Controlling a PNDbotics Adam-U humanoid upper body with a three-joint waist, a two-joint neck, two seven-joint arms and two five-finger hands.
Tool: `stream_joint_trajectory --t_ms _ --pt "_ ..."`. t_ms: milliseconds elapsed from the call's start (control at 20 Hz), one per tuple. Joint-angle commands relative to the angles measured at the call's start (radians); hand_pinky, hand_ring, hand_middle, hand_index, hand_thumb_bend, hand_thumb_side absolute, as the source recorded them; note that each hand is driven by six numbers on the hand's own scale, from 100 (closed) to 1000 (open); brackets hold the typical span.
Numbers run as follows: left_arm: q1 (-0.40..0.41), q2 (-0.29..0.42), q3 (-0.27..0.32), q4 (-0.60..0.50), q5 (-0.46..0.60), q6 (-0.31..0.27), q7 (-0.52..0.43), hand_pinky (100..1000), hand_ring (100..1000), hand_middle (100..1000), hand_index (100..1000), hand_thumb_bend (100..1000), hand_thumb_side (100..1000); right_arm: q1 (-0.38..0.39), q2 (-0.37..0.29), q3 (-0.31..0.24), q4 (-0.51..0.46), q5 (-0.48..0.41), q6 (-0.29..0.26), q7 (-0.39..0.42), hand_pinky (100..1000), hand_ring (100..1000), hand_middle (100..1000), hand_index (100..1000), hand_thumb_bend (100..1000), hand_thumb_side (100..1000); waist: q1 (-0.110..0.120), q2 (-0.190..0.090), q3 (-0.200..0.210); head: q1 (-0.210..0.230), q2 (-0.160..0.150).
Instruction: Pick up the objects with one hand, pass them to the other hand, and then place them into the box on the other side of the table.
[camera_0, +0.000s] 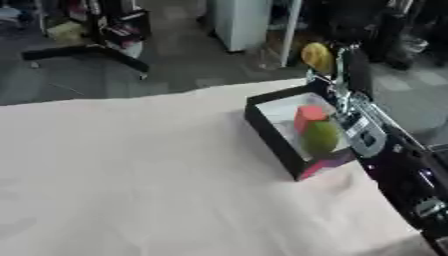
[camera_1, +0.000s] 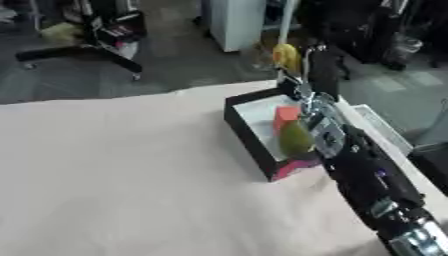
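Holding: my right hand (camera_0: 346, 65) is curled round a yellow rounded object (camera_0: 317, 56), raised above the far end of the black-walled box.
Table: a pale beige cloth-covered table (camera_0: 131, 175) spreads to the left of the box and in front of it.
Box: a black-walled rectangular box with a white floor (camera_0: 271, 131) sits on the table, turned askew, its near corner showing pink.
Red object: an orange-red blocky object (camera_0: 308, 116) lies inside the box, toward its right wall.
Green object: a yellow-green rounded fruit shape (camera_0: 321, 137) lies inside the box just nearer than the red one, touching it.
Right arm: my black and silver right arm (camera_0: 394, 160) runs along the right side of the box, from the lower right corner up to the hand.
Yellow object: it is above the box's far rim, not inside the box.
Left hand: it shows in neither view.
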Motion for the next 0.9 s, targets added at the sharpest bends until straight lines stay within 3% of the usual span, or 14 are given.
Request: stream_joint_trajectory --t_ms 50,100,200,300,400,650,900 --pt "0.007 -0.028 0.038 -0.075 0.007 0.003 0.043 558 576 551 688 1000 733 -0.069 -0.008 -0.038 0.236 0.053 -0.011 0.065 393 464 445 563 100 187 0.005 -0.026 0.012 -0.023 0.001" --pt "0.013 -0.043 0.04 -0.092 0.004 0.005 0.047 559 577 552 690 1000 734 -0.088 -0.002 -0.041 0.305 0.104 -0.017 0.11 507 548 543 751 236 381 0.006 -0.027 0.021 -0.031 0.0" --pt "0.024 -0.063 0.042 -0.121 -0.003 0.008 0.049 561 579 553 692 1000 738 -0.112 0.002 -0.057 0.393 0.212 -0.018 0.182 609 633 625 889 431 507 0.008 -0.028 0.034 -0.04 -0.003" --pt "0.036 -0.074 0.046 -0.14 -0.013 0.011 0.049 562 580 554 694 1000 738 -0.119 0.0 -0.077 0.423 0.295 -0.008 0.228 699 713 695 944 574 575 0.009 -0.027 0.041 -0.042 -0.006" --pt "0.048 -0.079 0.053 -0.15 -0.021 0.015 0.05 562 581 554 694 1000 737 -0.118 -0.005 -0.088 0.421 0.351 -0.005 0.267 751 757 744 977 650 592 0.009 -0.027 0.043 -0.041 -0.006" --pt "0.066 -0.089 0.069 -0.154 -0.03 0.022 0.056 563 585 557 696 1000 735 -0.106 -0.037 -0.081 0.353 0.457 -0.049 0.416 935 907 908 1000 719 585 0.008 -0.029 0.041 -0.036 -0.004" --pt "0.077 -0.095 0.084 -0.155 -0.038 0.023 0.061 563 586 557 697 1000 730 -0.082 -0.095 -0.098 0.17 0.489 -0.087 0.547 909 895 909 1000 700 613 0.006 -0.031 0.036 -0.027 -0.004"
